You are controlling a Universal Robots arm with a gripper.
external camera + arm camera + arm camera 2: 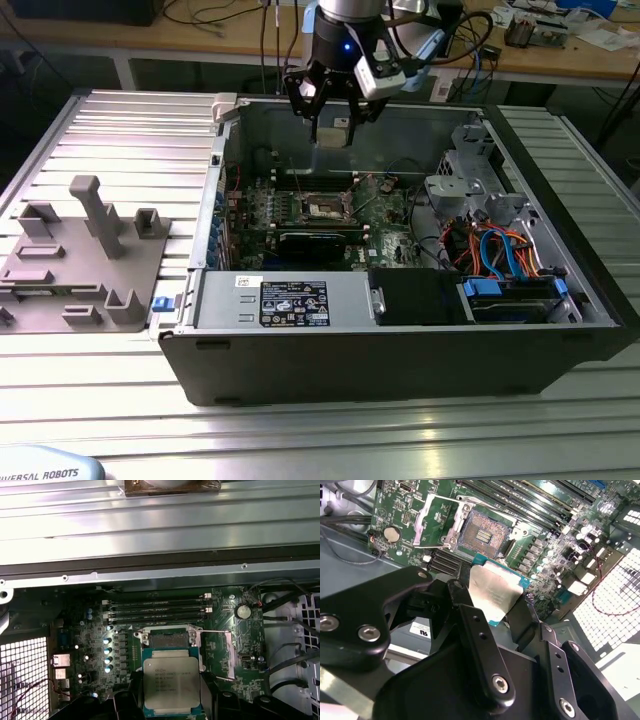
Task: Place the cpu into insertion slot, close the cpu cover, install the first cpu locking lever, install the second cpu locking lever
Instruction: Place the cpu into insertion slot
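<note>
- Second wrist view: gripper (491, 606) clamped on the cpu (496, 591), fingers (470, 625) at two opposite edges.
- Insertion slot (485, 532) lies bare ahead of the cpu, well apart (cpu cover (434, 521) swung open beside it).

The table (90, 400) is a silvery metal top of long ribbed slats running across the exterior view. A dark, open computer case (400, 355) lies on the middle of it, open face up. On the exterior view's left, just beside the case, a flat grey fixture plate (60, 285) with upright posts and brackets rests on the slats. A small blue piece (158, 303) sits between plate and case; it may belong to the case. A pale rounded object (45, 468) lies at the near edge.
</note>
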